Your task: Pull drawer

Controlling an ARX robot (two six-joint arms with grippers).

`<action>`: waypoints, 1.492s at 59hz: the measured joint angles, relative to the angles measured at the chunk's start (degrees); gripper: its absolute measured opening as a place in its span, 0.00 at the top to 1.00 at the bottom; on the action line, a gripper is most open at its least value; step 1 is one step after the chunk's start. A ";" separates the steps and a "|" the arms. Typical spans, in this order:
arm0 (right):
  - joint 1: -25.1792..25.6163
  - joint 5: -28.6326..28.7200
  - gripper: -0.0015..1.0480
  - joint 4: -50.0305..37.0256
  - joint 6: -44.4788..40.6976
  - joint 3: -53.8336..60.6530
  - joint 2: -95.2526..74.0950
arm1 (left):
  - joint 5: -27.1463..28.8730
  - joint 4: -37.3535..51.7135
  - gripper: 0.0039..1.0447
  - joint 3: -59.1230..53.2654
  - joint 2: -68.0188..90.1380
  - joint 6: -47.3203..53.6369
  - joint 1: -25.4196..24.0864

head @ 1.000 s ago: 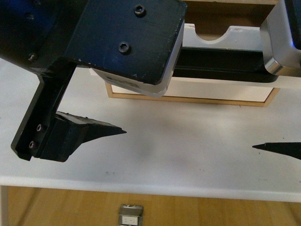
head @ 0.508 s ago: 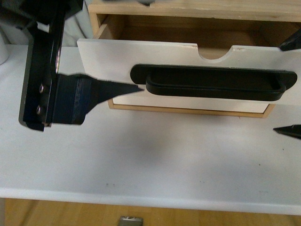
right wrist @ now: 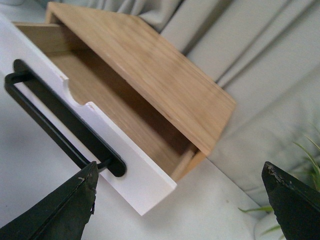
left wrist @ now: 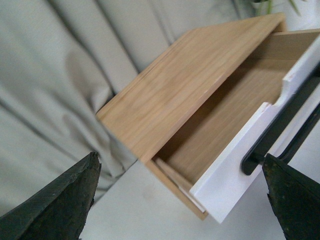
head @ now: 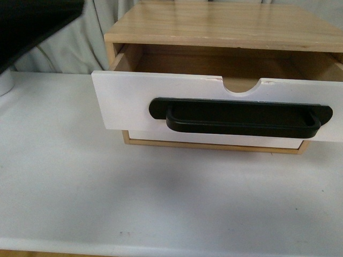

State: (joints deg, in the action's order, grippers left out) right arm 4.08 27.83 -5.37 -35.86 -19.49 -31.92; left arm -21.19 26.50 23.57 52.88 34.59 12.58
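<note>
1. Drawer [head: 161, 104] sits in the upper middle of the front view, pulled out from the wooden cabinet [head: 225, 24] so that its white front stands clear of the cabinet's top board; the light wood inside is visible behind the front.
2. The long black bar handle [head: 241, 116] runs across the white front, below the half-round notch [head: 241, 84] in the top edge; nothing is touching the handle.
3. The cabinet stands on the white desk [head: 134, 198], which fills the lower half of the front view; grey curtain [head: 80, 51] hangs behind it in the upper left.
4. In the upper left corner of the front view a dark part of an arm [head: 32, 21] is seen; I cannot tell which arm it is.
5. The left gripper [left wrist: 182, 197] has its fingers [left wrist: 60, 205] spread wide, one at the lower left and one at the lower right of the left wrist view; they hold nothing, and the drawer [left wrist: 235, 170] appears between them, apart from both.
6. The right gripper [right wrist: 180, 202] also has its fingers [right wrist: 60, 210] wide apart and empty; the drawer [right wrist: 100, 135] lies in the left half of the right wrist view.
</note>
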 joint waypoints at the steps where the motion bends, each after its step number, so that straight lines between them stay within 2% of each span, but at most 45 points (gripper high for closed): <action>1: 0.55 -0.28 0.09 0.33 1.01 0.70 1.64 | 0.04 -0.04 0.06 -1.14 -1.33 -1.09 -0.50; 9: 4.04 -3.56 0.09 3.76 7.80 4.46 12.85 | 0.59 -4.02 0.06 -9.42 -12.59 -11.34 -4.42; 15: 5.53 -7.96 0.09 7.04 13.03 6.23 20.33 | 4.87 -11.39 0.06 -14.40 -23.91 -17.66 -6.62; 19: 4.44 -12.39 0.09 6.84 16.57 7.23 22.25 | 6.03 -15.10 0.06 -16.55 -30.34 -21.73 -8.79; 27: -0.81 -23.80 0.09 5.29 23.87 10.29 24.33 | 6.32 -20.63 0.06 -18.12 -39.80 -29.24 -15.82; 43: -0.94 -24.63 0.09 5.11 26.51 10.34 24.52 | 7.43 -20.57 0.06 -18.14 -40.15 -32.79 -16.79; 46: -2.32 -26.97 0.15 6.47 28.79 10.32 24.59 | 15.23 -20.13 0.16 -18.58 -40.94 -33.31 -14.40; 49: -3.34 -27.43 0.24 6.91 31.28 10.71 24.85 | 19.63 -21.42 0.24 -18.80 -42.86 -33.64 -13.16; 55: -3.82 -27.61 0.42 6.82 33.75 12.09 25.77 | 20.92 -26.62 0.41 -19.67 -48.54 -33.86 -12.79; 65: -3.85 -27.61 0.71 6.40 34.82 14.10 27.17 | 21.20 -26.75 0.71 -20.44 -49.96 -34.12 -12.76; 68: -3.85 -27.67 0.83 6.27 34.88 14.78 27.69 | 21.16 -26.73 0.83 -20.81 -50.25 -34.25 -12.76; 72: -3.85 -27.67 0.93 6.16 34.91 15.08 28.04 | 21.20 -26.64 0.95 -21.59 -51.30 -34.29 -12.76; 74: -3.85 -27.65 0.99 6.16 34.84 15.32 28.28 | 21.16 -26.62 0.96 -22.38 -52.04 -34.62 -12.76; 88: -3.85 -27.65 0.99 5.95 35.12 16.72 29.48 | 21.16 -26.69 0.96 -23.02 -52.70 -34.62 -12.76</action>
State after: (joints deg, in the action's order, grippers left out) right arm 0.23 0.19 0.58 -0.73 -2.76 -2.44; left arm -0.03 -0.19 0.56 0.19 -0.03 -0.19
